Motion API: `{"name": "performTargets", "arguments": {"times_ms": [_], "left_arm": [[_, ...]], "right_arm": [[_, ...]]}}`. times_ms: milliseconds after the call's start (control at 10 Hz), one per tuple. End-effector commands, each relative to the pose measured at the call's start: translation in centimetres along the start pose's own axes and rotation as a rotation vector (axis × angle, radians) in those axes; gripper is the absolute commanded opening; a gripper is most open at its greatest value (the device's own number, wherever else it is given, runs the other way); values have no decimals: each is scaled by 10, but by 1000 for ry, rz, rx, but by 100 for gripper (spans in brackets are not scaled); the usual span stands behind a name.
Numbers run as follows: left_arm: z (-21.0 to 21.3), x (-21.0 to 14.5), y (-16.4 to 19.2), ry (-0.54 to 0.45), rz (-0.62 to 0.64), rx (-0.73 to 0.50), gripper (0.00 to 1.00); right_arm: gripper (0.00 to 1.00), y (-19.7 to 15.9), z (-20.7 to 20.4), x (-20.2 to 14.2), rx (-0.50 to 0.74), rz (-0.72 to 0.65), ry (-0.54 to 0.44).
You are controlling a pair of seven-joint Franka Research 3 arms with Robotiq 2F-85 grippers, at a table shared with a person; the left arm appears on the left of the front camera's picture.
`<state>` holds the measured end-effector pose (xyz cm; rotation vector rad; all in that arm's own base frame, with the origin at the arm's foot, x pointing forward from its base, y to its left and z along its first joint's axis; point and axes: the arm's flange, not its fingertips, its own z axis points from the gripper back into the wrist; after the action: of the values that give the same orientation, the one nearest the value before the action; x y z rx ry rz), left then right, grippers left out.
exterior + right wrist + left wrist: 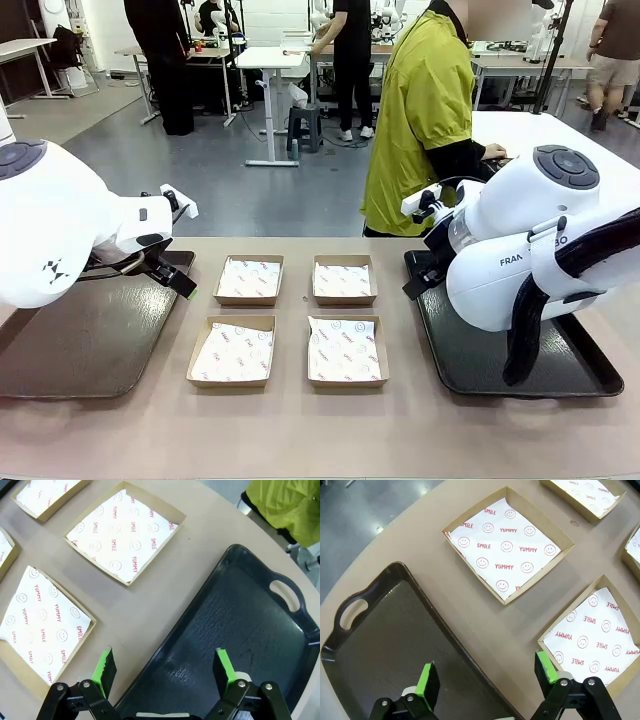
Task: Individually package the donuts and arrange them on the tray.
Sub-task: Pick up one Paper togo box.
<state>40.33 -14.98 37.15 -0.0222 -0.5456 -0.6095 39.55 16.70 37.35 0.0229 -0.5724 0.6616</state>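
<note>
Above the tray edges, both claws stood spread wide, holding nothing.
My left gripper (486, 672) hung over the dark brown plastic tray (395, 640), right gripper (164, 662) over the black plastic tray (240, 625), four paper-lined brown cardboard boxes (343, 281) between; where the donuts were I couldn't tell. I judged a gentle rim pinch best.

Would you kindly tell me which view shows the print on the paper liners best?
The left wrist view: on the central paper liner, SMILE, YUMMY and smiley faces read large and nearly upright. In the right wrist view the same print runs sideways; in the front view it is faint red marks.
</note>
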Motion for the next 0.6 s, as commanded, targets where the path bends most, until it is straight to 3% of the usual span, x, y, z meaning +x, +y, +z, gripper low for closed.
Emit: {"name": "performTargets", "arguments": {"times_ms": [0, 500], "left_arm": [[0, 0, 0, 0, 0, 0, 100], [0, 0, 0, 0, 0, 0, 100]], "right_arm": [[100, 0, 0, 0, 0, 0, 0], [100, 0, 0, 0, 0, 0, 0]]}}
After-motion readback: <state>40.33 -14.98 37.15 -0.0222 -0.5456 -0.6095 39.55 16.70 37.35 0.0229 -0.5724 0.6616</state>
